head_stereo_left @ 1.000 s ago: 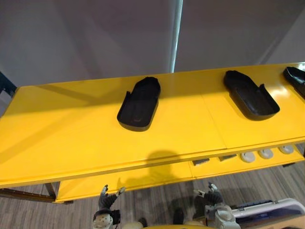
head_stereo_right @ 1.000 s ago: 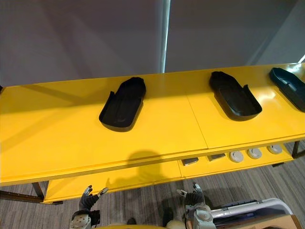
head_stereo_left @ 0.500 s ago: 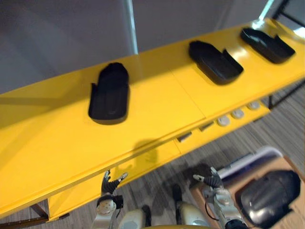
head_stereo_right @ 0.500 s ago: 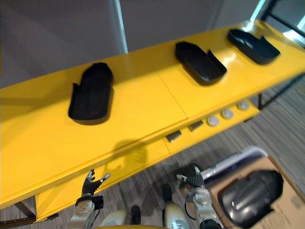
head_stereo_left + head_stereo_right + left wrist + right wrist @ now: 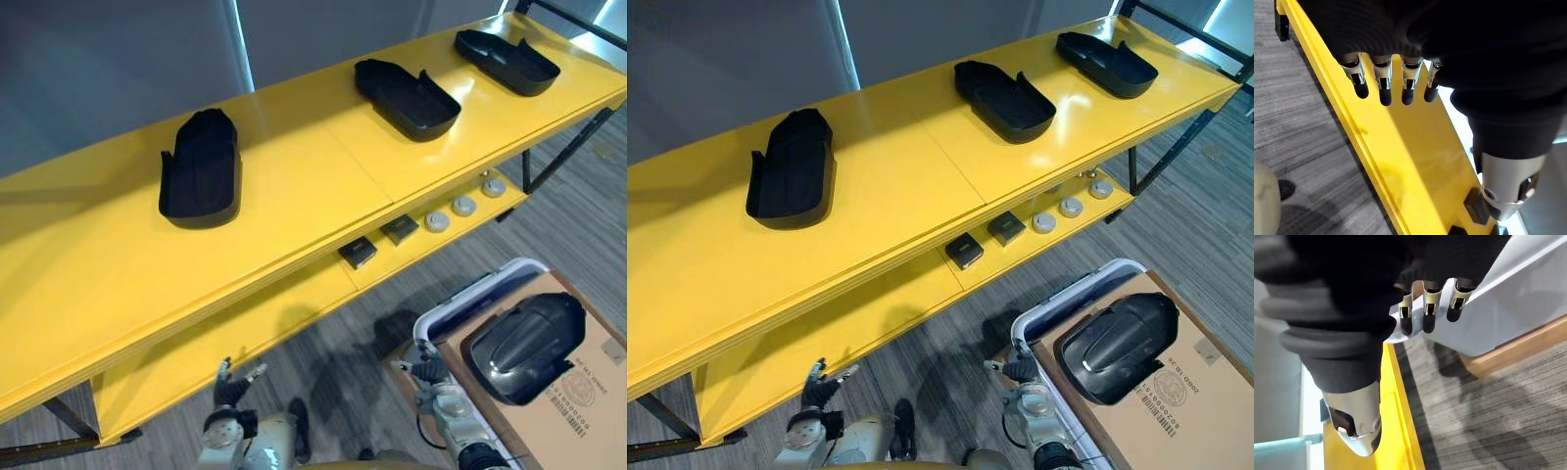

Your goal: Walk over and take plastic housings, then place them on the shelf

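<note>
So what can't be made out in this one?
- Eye views: the rear of the lower shelf is hidden under the top board.
- The inside of the white bin is covered by the cardboard box and the black housing on it.
- The round discs and dark blocks are too small to identify.
- The top board's left end is cut off by the picture edge.

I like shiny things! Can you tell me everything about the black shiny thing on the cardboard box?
The plastic housing is a dark, glossy shell, rounded side up, wider at one end and narrower at the other, with light glinting on its ridges. It looks like moulded plastic. It lies flat on top of the cardboard box, touching nothing else. The right hand hangs nearby, open, not touching it.
</note>
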### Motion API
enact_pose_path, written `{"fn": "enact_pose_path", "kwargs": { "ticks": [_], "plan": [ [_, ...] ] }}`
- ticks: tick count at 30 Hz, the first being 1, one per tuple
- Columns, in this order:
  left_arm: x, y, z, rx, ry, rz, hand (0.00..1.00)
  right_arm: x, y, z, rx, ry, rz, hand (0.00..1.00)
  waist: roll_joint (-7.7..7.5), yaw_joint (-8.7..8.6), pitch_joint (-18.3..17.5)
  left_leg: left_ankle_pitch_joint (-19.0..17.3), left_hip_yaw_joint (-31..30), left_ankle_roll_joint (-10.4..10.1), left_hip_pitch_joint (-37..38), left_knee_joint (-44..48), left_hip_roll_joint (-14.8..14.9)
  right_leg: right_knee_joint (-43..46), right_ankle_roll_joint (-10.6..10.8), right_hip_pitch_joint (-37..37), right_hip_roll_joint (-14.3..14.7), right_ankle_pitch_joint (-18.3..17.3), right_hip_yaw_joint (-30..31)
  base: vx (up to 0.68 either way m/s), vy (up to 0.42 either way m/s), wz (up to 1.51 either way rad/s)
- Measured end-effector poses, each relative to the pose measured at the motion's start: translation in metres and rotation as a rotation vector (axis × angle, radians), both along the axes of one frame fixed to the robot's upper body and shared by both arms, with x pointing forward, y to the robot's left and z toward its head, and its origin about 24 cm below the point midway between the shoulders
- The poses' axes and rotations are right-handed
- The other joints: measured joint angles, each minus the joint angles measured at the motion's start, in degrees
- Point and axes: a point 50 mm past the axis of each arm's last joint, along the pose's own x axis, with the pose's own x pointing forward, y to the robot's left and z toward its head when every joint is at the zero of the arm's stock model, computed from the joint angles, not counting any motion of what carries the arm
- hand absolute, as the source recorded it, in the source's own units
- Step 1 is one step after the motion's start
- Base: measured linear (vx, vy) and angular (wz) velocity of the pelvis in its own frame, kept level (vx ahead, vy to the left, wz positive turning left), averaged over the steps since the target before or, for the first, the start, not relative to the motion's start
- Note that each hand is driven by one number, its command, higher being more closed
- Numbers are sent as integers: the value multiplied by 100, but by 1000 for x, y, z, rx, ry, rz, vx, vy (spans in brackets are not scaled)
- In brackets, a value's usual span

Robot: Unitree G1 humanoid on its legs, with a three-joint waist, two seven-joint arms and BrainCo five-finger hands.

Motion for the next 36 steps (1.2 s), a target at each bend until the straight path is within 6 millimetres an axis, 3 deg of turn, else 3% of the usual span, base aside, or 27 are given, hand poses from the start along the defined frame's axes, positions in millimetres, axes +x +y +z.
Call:
{"fn": "enact_pose_path", "kwargs": {
  "ticks": [5,8,10,12,15,16,17,18,19,20,21,23,26,27,28,30,31,32,33,36],
  "plan": [
    [-5,1,-7,2,47,-2,0,7,7,6,14,-39,8,0,183,-151,-79,325,173,-32,123,-611,57,-265,5,-352,102,428,645,-97,22,-64],
    [-8,2,-9,5,61,-3,0,23,21,27,18,-160,69,0,209,-193,-83,359,685,-37,426,-896,156,-527,66,-424,143,763,1110,-99,81,-123],
    [-7,2,-9,6,60,-2,0,35,34,45,25,-261,130,0,211,-293,-84,400,1168,-58,579,-1108,240,-579,-79,-539,-90,801,465,-140,70,-131],
    [-6,5,-8,15,57,-5,0,43,56,63,59,-357,207,0,222,-287,-82,461,1808,-138,787,-1354,374,-602,-262,-613,-493,1019,-871,-147,51,-150],
    [1,12,-5,47,42,-21,0,43,71,71,89,-409,270,0,175,-318,-91,508,2244,-232,827,-1356,500,-716,-239,-739,-624,1515,-1559,-76,-43,-105],
    [7,13,-2,58,26,-30,0,41,68,68,80,-389,275,0,235,-330,-80,443,2334,-341,802,-1244,630,-692,-584,-729,-630,1422,-2035,-41,-77,-60],
    [10,11,-1,57,19,-36,0,40,68,66,79,-382,275,0,269,-331,-86,419,2334,-431,801,-1252,677,-648,-756,-692,-683,1364,-2399,-29,-80,-55],
    [12,9,0,52,9,-37,0,37,65,64,73,-373,274,0,280,-329,-98,455,2321,-455,802,-1255,730,-599,-755,-661,-747,1418,-2793,2,-66,-54],
    [14,8,1,51,5,-39,0,34,63,62,62,-360,276,0,207,-335,-101,497,2386,-430,816,-1227,772,-705,-256,-676,-701,1691,-2731,11,-72,-52],
    [14,8,1,51,6,-40,0,33,63,61,61,-357,275,0,192,-331,-109,514,2376,-411,817,-1223,772,-741,-145,-677,-683,1737,-2695,32,-107,-75],
    [13,7,0,48,8,-40,0,30,61,59,53,-348,278,0,195,-307,-103,519,2186,-404,856,-1219,811,-912,-48,-683,-563,1812,-2522,66,-117,-73],
    [10,6,-1,44,19,-40,0,24,59,56,51,-334,272,0,231,-391,-96,466,2169,-463,876,-1026,957,-987,-56,-617,-447,1837,-2356,69,-98,-60],
    [8,5,-3,41,25,-40,0,14,55,57,46,-338,262,0,289,-434,1,84,2058,-484,845,174,1510,-1059,-100,-364,-194,1772,-1996,-7,-68,-59],
    [6,3,-4,40,31,-50,0,16,55,62,44,-361,263,0,282,-445,34,71,1686,-453,747,606,1586,-1070,-139,-327,-152,1744,-1765,-43,-37,-83],
    [5,1,-5,38,37,-58,0,19,55,65,40,-376,262,0,259,-433,91,-28,1330,-448,639,769,1563,-1088,-179,-313,-166,1721,-1622,-59,76,-98],
    [4,-5,-7,25,46,-73,0,29,53,79,21,-447,242,0,353,-403,176,-439,-325,-619,430,630,962,-1054,-195,-442,-156,1733,-1156,-53,157,-106],
    [4,-5,-7,22,46,-70,0,30,52,82,18,-462,236,0,373,-395,180,-440,-626,-619,405,450,807,-1050,-181,-481,-139,1755,-1039,-41,145,-97],
    [3,-5,-7,20,46,-66,0,30,50,87,1,-489,220,0,503,-351,178,-368,-1027,-635,391,11,648,-1062,-97,-519,-27,1799,-898,10,152,-81],
    [3,0,-7,30,49,-59,0,28,48,87,-4,-491,200,0,473,-281,193,-417,-932,-536,496,-4,617,-1107,5,-491,-19,1820,-726,23,131,-61],
    [5,8,-6,46,45,-55,0,25,45,90,-34,-512,184,0,268,-290,181,-431,-895,-464,453,-48,439,-1335,151,-475,-130,2047,-709,80,103,-5]
  ]
}}
